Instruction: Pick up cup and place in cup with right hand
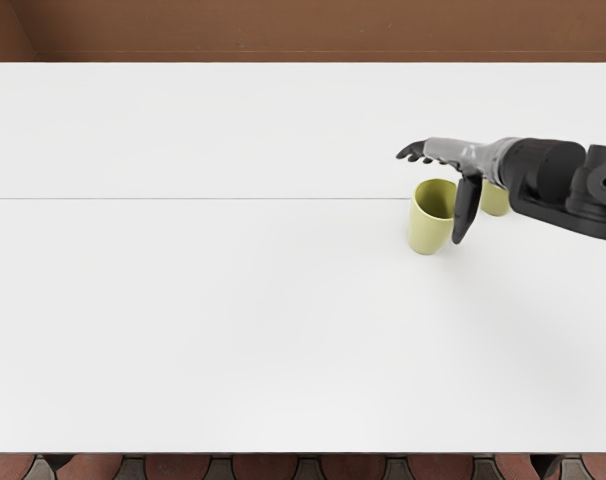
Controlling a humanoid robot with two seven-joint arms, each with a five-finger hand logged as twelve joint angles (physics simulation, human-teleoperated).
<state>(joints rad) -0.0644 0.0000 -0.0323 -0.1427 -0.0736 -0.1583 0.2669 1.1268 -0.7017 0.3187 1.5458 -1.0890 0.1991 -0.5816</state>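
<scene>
My right hand reaches in from the right edge, over the right part of the table. Its fingers are extended leftward and the thumb points down toward the viewer, with nothing gripped. A yellow-green cup stands upright just below the fingers and left of the thumb; whether the thumb touches it, I cannot tell. Behind the thumb and under the wrist is a second yellow-green cup, mostly hidden by the hand and forearm.
The white table fills most of the view, with a thin dark seam running across its left and middle part. Its back edge meets a brown surface; reddish floor tiles show beyond the front edge.
</scene>
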